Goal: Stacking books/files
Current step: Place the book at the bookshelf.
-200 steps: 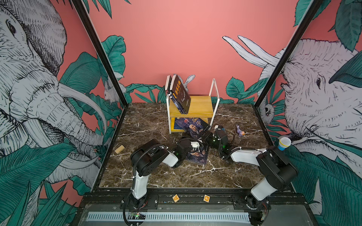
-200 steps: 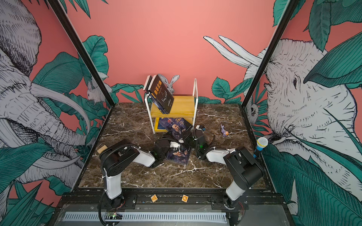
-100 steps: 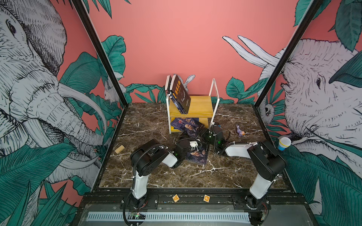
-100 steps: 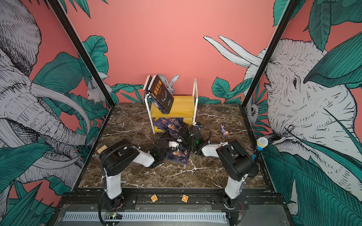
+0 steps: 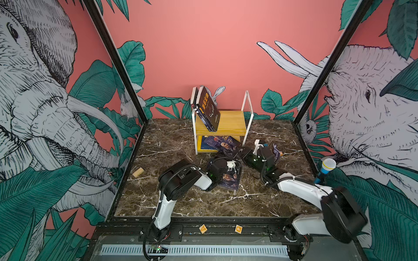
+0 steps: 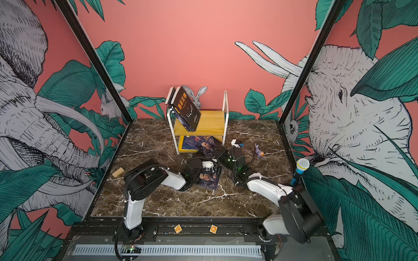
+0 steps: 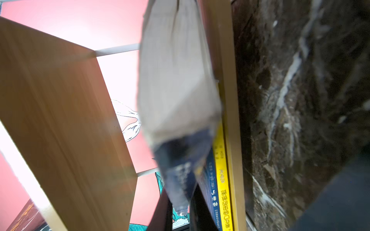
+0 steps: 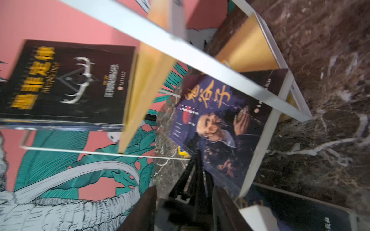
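Paperback (image 5: 222, 144) leaning from shelf (image 5: 230, 130): thin, light, floppy (likely slippery); best pinched at near edge. Left end effector (image 5: 234, 161) closed by its corner, right end effector (image 5: 242, 151) half open, empty.

The near book (image 7: 176, 80) is blurred and its cover text cannot be read. The black book (image 8: 70, 80) is smeared, and the yellow-spined book (image 7: 221, 174) is cut off by the frame edge.

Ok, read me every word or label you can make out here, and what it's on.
"墨菲定律": black book leaning on the top shelf.
"鬼谷子": navy book with the bearded man, under that shelf.
"A": orange tile on the front rail.
Too blurred: small print on both covers, yellow spine, second tile.
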Tool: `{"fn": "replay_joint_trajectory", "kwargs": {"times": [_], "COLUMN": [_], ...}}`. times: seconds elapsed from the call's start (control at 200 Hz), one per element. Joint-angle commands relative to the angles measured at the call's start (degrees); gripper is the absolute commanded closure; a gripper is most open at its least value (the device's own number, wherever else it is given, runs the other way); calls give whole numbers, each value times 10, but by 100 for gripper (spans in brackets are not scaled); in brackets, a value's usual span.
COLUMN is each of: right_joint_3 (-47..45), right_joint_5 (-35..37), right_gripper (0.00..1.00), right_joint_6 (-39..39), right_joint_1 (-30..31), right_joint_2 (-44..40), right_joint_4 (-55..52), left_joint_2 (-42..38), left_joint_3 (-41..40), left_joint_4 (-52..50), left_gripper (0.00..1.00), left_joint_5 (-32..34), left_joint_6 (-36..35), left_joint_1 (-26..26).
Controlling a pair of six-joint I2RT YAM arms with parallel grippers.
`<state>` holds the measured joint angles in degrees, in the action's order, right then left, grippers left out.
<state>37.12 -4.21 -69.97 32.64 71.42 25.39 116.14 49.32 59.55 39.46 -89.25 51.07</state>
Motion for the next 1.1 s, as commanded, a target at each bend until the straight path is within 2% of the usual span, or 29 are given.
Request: {"fn": "replay_joint_trajectory", "kwargs": {"times": [0.0,0.065,0.18,0.23,0.31,0.4,0.52,0.62,0.71,0.79,0.9,0.985,1.095], "right_joint_3": [-19,-24,-30,-30,-19,-1,19,47,70,91,122,136,136], "right_joint_5": [25,37,43,42,46,63,101,132,179,231,329,398,464], "right_gripper": [52,51,51,52,52,51,50,36,27,21,18,17,17], "right_joint_6": [39,53,63,65,86,126,203,292,389,462,575,672,815], "right_joint_1": [3,2,1,1,1,1,2,9,44,85,147,188,233], "right_joint_2": [-72,-106,-134,-137,-141,-150,-173,-183,-180,-160,-107,-59,-7], "right_joint_4": [-110,-148,-174,-175,-203,-248,-295,-335,-348,-347,-336,-300,-213], "left_joint_2": [-15,-17,-23,-41,-92,-154,-238,-319,-399,-452,-497,-535,-570], "left_joint_3": [10,11,8,-10,-47,-62,-72,-68,-60,-60,-44,-45,-29], "left_joint_4": [-4,-16,-22,-25,-103,-243,-408,-557,-676,-738,-813,-847,-904], "left_gripper": [100,87,51,31,11,1,1,0,1,1,0,1,1], "left_joint_5": [20,21,21,4,-24,-35,-68,-105,-152,-177,-244,-301,-412], "left_joint_6": [19,26,26,27,48,98,169,240,319,374,476,512,555], "left_joint_1": [-1,-7,-16,-15,-8,-6,-5,-2,-4,-12,-83,-155,-247]}}
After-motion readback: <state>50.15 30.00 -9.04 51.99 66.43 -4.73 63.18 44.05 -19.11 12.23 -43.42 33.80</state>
